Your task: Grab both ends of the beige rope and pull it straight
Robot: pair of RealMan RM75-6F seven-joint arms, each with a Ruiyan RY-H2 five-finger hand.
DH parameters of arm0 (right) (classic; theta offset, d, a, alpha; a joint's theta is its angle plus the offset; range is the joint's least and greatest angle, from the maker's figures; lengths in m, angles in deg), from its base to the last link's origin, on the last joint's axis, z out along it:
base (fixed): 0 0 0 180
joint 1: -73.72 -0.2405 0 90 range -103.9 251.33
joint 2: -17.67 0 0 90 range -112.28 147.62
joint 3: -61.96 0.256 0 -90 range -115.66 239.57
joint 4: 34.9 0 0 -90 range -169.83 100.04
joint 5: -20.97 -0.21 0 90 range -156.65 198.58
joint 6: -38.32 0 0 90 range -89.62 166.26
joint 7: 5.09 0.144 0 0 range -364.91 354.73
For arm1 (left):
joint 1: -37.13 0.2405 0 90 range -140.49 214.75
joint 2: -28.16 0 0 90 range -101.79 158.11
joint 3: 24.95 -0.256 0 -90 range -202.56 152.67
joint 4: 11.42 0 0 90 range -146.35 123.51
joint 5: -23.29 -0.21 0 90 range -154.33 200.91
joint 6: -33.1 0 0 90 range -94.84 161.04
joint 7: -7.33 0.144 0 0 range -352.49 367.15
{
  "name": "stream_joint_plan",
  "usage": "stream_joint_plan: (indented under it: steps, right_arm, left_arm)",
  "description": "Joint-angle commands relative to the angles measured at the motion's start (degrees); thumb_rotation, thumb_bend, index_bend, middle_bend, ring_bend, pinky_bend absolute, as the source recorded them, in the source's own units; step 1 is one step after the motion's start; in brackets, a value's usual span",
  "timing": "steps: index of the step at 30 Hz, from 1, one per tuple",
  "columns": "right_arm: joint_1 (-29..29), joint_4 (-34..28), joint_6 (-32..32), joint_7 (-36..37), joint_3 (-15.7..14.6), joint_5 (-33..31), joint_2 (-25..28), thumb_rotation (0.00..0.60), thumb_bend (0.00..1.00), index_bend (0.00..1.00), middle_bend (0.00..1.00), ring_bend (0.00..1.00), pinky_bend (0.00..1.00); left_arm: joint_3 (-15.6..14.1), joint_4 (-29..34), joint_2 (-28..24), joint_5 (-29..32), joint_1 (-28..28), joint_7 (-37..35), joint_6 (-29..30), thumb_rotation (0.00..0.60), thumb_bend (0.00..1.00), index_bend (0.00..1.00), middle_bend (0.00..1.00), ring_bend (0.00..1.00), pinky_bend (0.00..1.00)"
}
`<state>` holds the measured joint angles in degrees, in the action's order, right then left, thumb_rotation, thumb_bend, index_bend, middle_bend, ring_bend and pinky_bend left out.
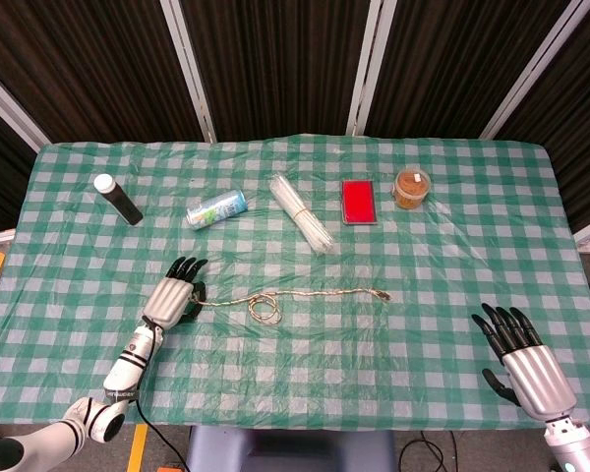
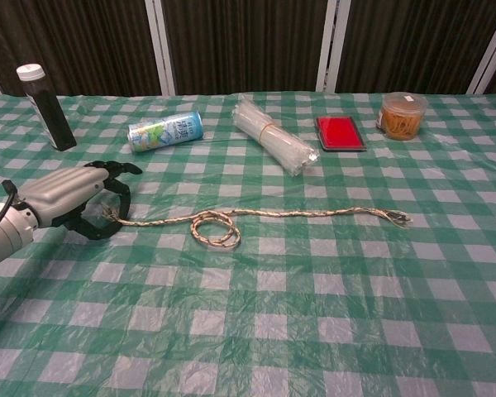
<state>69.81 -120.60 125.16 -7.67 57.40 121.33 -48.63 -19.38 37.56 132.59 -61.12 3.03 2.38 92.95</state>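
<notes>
The beige rope (image 1: 320, 294) (image 2: 298, 212) lies on the checked tablecloth, mostly straight, with a small coil (image 1: 266, 309) (image 2: 216, 228) left of its middle. My left hand (image 1: 175, 291) (image 2: 70, 198) sits at the rope's left end. One finger curls down to meet the thumb there and pinches the end, while the other fingers stay spread. The rope's frayed right end (image 1: 383, 294) (image 2: 399, 218) lies free on the cloth. My right hand (image 1: 519, 349) hovers open near the table's front right, far from the rope, and shows only in the head view.
Along the back stand a black bottle with a white cap (image 1: 117, 198) (image 2: 45, 106), a lying drink can (image 1: 216, 208) (image 2: 165, 131), a bundle of white sticks (image 1: 303, 213) (image 2: 274, 136), a red box (image 1: 358, 202) (image 2: 341, 132) and a tub of orange bits (image 1: 411, 186) (image 2: 401, 114).
</notes>
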Motion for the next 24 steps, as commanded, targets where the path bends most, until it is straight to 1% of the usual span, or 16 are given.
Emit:
stream_joint_plan:
  steps: [1, 5, 7, 8, 10, 15, 18, 21, 24]
  right_arm:
    - [-0.4, 0.5, -0.4, -0.4, 0.2, 0.2, -0.7, 0.600, 0.39, 0.00, 0.00, 0.00, 0.00]
    - [-2.6, 1.2, -2.7, -0.8, 1.2, 0.4, -2.4, 0.600, 0.39, 0.00, 0.00, 0.00, 0.00]
    - [-4.8, 1.2, -5.1, -1.7, 2.7, -0.1, -3.6, 0.600, 0.39, 0.01, 0.00, 0.00, 0.00]
    - [-5.9, 1.0, -6.4, -2.5, 3.4, -0.6, -4.2, 0.600, 0.39, 0.02, 0.00, 0.00, 0.00]
    - [-8.5, 0.6, -9.9, -4.4, 5.2, -1.9, -5.7, 0.600, 0.39, 0.09, 0.00, 0.00, 0.00]
    - [-14.8, 1.3, -19.1, -8.5, 9.4, -7.4, -10.4, 0.600, 0.39, 0.32, 0.00, 0.00, 0.00]
    - [-18.6, 3.4, -24.8, -10.8, 12.0, -12.3, -14.1, 0.600, 0.39, 0.40, 0.00, 0.00, 0.00]
    - [-21.0, 6.0, -27.3, -13.7, 13.4, -14.9, -17.4, 0.600, 0.39, 0.45, 0.00, 0.00, 0.00]
    - [-23.3, 9.4, -29.0, -16.3, 14.5, -17.1, -21.1, 0.600, 0.39, 0.47, 0.00, 0.00, 0.00]
  left_arm:
    - [-0.3, -0.1, 0.0, -0.6, 0.0, -0.1, 1.3, 0.600, 0.46, 0.63, 0.09, 0.00, 0.01]
    - [-0.8, 0.8, -0.6, -0.9, 0.2, -0.2, 2.1, 0.600, 0.46, 0.64, 0.09, 0.00, 0.02]
    - [-1.3, 1.7, -1.2, -1.4, 0.6, -0.1, 3.0, 0.600, 0.46, 0.64, 0.09, 0.00, 0.02]
    - [-1.5, 2.3, -1.5, -1.6, 0.8, -0.1, 3.4, 0.600, 0.46, 0.64, 0.09, 0.00, 0.02]
    - [-1.9, 3.6, -2.1, -2.0, 1.1, -0.1, 4.1, 0.600, 0.46, 0.64, 0.09, 0.00, 0.02]
    - [-2.4, 5.7, -3.0, -2.3, 1.4, 1.1, 4.7, 0.600, 0.46, 0.64, 0.09, 0.00, 0.02]
    - [-2.5, 6.6, -3.4, -2.2, 1.5, 1.9, 4.8, 0.600, 0.46, 0.64, 0.09, 0.00, 0.02]
    - [-2.5, 7.2, -3.7, -2.1, 1.6, 2.1, 5.0, 0.600, 0.46, 0.64, 0.09, 0.00, 0.02]
    - [-2.5, 7.4, -4.1, -1.9, 1.6, 2.3, 5.0, 0.600, 0.46, 0.64, 0.09, 0.00, 0.02]
